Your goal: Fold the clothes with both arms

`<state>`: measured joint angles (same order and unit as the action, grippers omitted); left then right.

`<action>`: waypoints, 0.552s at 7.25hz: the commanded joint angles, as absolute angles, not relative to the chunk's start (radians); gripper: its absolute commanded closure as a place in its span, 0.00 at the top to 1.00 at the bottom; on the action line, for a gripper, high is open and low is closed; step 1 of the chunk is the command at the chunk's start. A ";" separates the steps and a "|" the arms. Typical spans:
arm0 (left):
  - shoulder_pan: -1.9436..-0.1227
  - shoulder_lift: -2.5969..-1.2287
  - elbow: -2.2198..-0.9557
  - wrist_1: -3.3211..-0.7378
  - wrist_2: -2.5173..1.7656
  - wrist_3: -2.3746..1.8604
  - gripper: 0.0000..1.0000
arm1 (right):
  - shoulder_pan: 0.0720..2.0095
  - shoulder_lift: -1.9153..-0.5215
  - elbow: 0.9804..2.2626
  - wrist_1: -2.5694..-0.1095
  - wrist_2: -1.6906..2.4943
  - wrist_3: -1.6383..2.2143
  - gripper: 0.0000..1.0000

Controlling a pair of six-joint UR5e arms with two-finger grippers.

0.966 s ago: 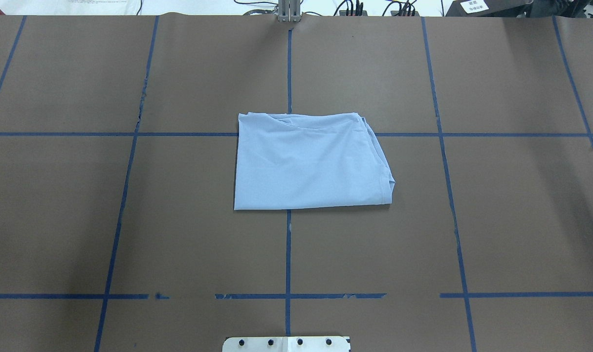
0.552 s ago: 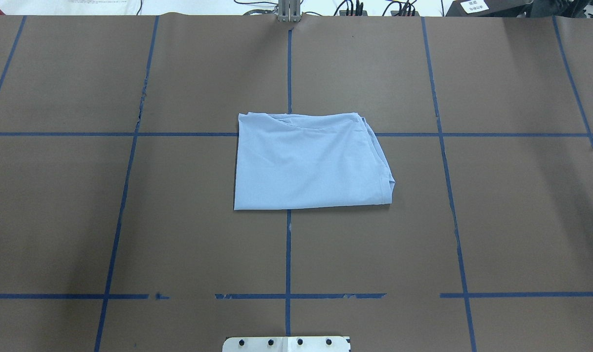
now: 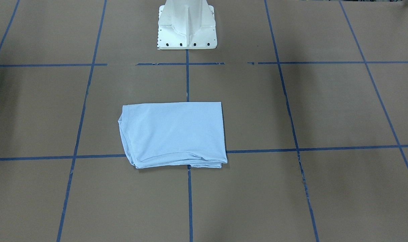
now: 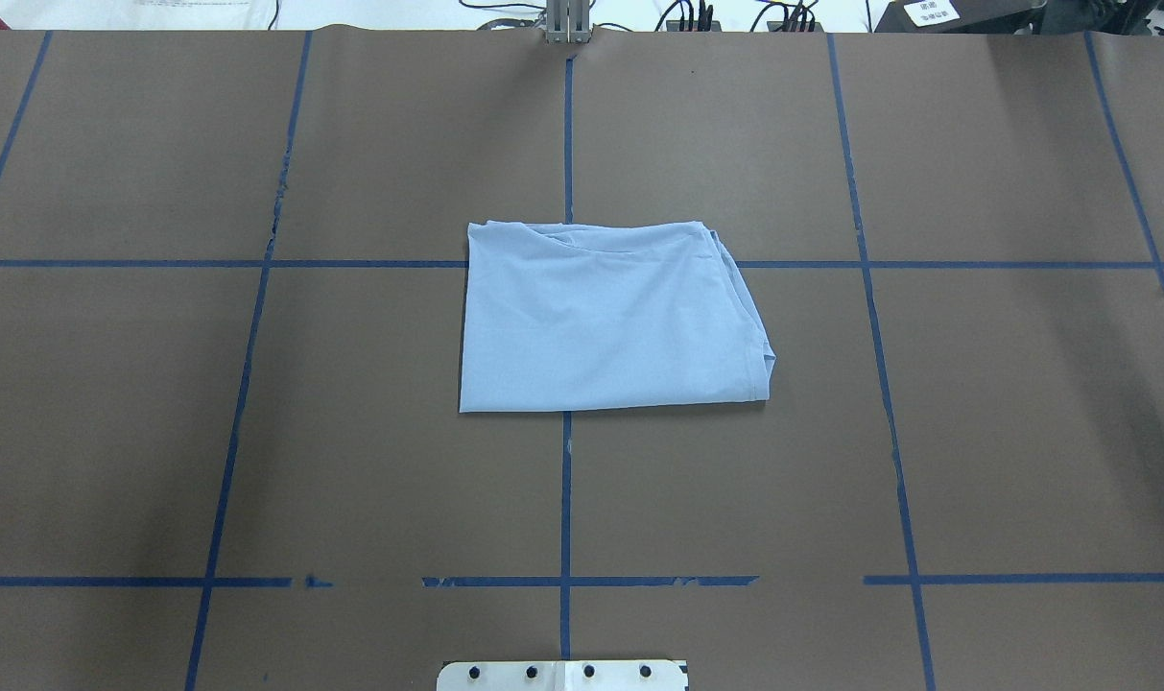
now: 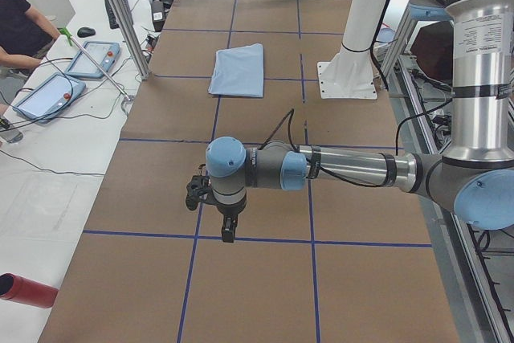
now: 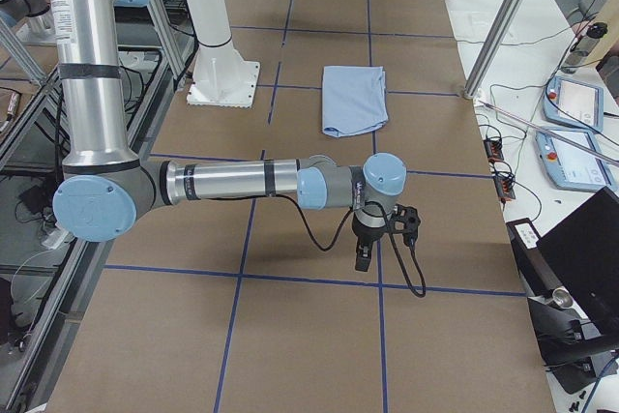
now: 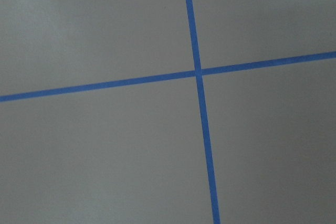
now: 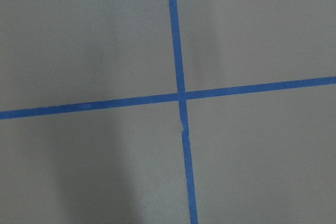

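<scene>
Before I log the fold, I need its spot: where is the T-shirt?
In the overhead view the folded T-shirt lies mid-table across the central blue tape line, ahead of the white pedestal base, mostly on the robot's right.

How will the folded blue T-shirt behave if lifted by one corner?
Probably floppy: the T-shirt lies flat in thin stacked layers, so a one-corner lift would likely unfold it. Pushed, it may bunch, given its loose, uneven edges.
</scene>
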<state>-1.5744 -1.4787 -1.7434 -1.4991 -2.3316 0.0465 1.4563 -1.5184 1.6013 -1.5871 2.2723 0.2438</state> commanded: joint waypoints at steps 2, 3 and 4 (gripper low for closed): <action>-1.572 -1.477 -1.733 -1.477 -2.338 0.049 1.00 | 1.454 -1.525 1.617 -1.591 2.275 0.241 1.00; -1.572 -1.479 -1.733 -1.479 -2.335 0.051 1.00 | 1.454 -1.526 1.621 -1.592 2.275 0.241 1.00; -1.571 -1.477 -1.735 -1.479 -2.335 0.054 1.00 | 1.454 -1.529 1.621 -1.591 2.276 0.241 1.00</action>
<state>-1.5719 -1.4781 -1.7342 -1.4778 -2.3359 0.0506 1.4541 -1.5262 1.6184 -1.5911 2.2750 0.2407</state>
